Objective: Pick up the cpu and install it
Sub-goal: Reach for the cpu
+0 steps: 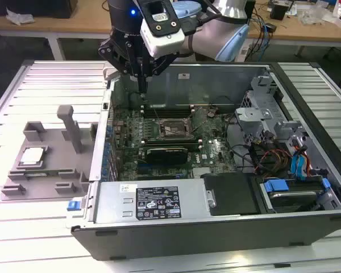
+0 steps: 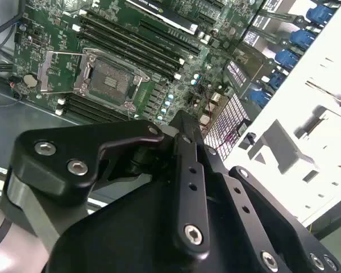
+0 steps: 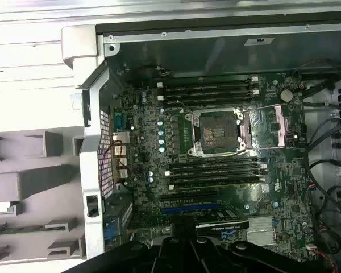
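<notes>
Work on this job looks to be near its start. The cpu (image 1: pixel 33 156), a small flat square chip with a silvery-grey metal top, lies flat in a grey plastic holder tray (image 1: pixel 52 172). The tray sits on the white slatted bench (image 1: pixel 57 79), on the exterior view's left, just outside the big open grey metal computer case (image 1: pixel 216 227). I think the tray is there to keep the chip flat and in one known spot, so it is easy to find and to grab from above.

The black claw (image 1: pixel 142 86) hangs over the far left corner of the case, well apart from the chip. Its fingers (image 2: pixel 183 128) are pressed together and hold nothing.

The case lies on its side with the top wall off. That lets an arm reach straight down to the flat green motherboard (image 1: pixel 213 151) inside. In the middle of the board is the silvery-grey square metal socket frame (image 3: pixel 216 133). Its lid is swung back and the socket is bare inside. I think it is left open like this so the chip can be set down into it without anything in the way.
</notes>
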{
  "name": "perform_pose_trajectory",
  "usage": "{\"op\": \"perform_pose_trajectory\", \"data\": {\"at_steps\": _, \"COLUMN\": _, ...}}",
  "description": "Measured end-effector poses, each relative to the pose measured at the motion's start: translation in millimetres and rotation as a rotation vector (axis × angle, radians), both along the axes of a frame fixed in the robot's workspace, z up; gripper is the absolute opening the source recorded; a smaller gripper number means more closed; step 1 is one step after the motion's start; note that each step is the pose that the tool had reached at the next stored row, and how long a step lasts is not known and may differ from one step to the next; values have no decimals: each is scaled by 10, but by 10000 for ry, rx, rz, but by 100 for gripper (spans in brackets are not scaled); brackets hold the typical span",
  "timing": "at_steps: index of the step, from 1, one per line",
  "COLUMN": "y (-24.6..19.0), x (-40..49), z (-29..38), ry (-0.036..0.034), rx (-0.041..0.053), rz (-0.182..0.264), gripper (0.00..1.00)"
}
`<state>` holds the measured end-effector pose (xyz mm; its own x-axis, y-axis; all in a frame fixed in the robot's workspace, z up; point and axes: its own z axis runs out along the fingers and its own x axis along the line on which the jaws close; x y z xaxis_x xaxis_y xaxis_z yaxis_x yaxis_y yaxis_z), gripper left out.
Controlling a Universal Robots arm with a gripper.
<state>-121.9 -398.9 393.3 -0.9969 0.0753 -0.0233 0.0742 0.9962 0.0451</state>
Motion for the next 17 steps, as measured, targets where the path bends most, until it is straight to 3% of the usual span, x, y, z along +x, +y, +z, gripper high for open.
{"op": "perform_pose_trajectory", "data": {"at_steps": 11, "y": 0, "x": -1, "z": 0, "ry": 0, "rx": 0, "rz": 2, "gripper": 11}}
{"op": "perform_pose_trajectory", "data": {"at_steps": 17, "y": 0, "x": -45, "z": 0, "ry": -1, "rx": 1, "rz": 0, "gripper": 11}}
